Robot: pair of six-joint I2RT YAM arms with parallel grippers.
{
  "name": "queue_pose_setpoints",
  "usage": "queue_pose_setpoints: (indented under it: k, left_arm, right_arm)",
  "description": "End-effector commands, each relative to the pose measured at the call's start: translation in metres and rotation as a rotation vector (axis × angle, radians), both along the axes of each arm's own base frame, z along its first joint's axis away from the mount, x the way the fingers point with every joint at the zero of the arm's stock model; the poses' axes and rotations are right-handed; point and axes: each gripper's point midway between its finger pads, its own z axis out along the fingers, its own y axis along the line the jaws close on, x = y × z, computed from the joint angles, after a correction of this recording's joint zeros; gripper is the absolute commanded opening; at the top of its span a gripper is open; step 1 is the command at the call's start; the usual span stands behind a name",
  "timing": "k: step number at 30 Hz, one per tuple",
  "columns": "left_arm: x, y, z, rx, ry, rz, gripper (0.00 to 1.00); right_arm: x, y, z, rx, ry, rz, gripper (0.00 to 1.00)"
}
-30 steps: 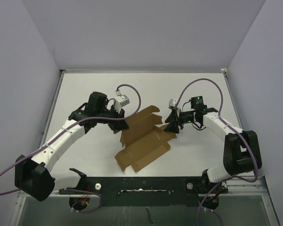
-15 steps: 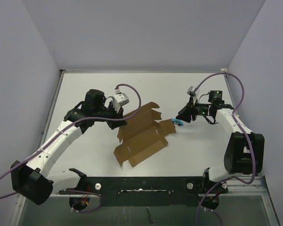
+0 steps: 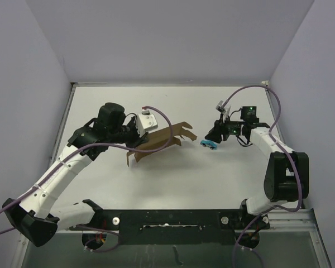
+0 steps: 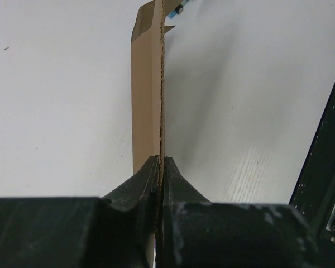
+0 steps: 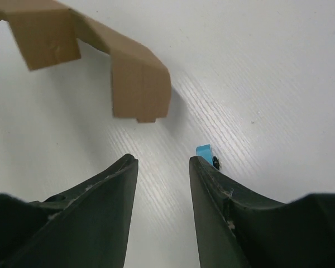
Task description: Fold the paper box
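Note:
The paper box (image 3: 162, 138) is a brown cardboard die-cut, lifted and turned up on edge over the middle of the table. My left gripper (image 3: 136, 139) is shut on its left end. In the left wrist view the sheet (image 4: 144, 84) runs away from me edge-on, pinched between the fingertips (image 4: 159, 166). My right gripper (image 3: 213, 137) hovers to the right of the box, apart from it, jaws open with nothing between them. From the right wrist, the open gripper (image 5: 163, 162) faces a hanging flap of the box (image 5: 140, 84) ahead.
A tiny blue object (image 3: 208, 144) lies on the white table by the right fingertip (image 5: 204, 167), and shows in the right wrist view (image 5: 204, 151). A black rail (image 3: 167, 215) runs along the near edge. Grey walls close in the table on three sides.
The left gripper has raised the box from a slant to standing on edge and pulled it left. The right gripper has drawn back from the box, and the blue object now lies bare.

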Motion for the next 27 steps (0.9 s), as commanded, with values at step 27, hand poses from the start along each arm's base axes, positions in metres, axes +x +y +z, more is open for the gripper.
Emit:
queue_pose_setpoints:
  k: [27]
  left_arm:
    - [0.029, 0.036, -0.043, -0.030, 0.087, 0.111, 0.00]
  right_arm:
    - [0.097, 0.085, -0.002, -0.081, -0.322, 0.239, 0.45]
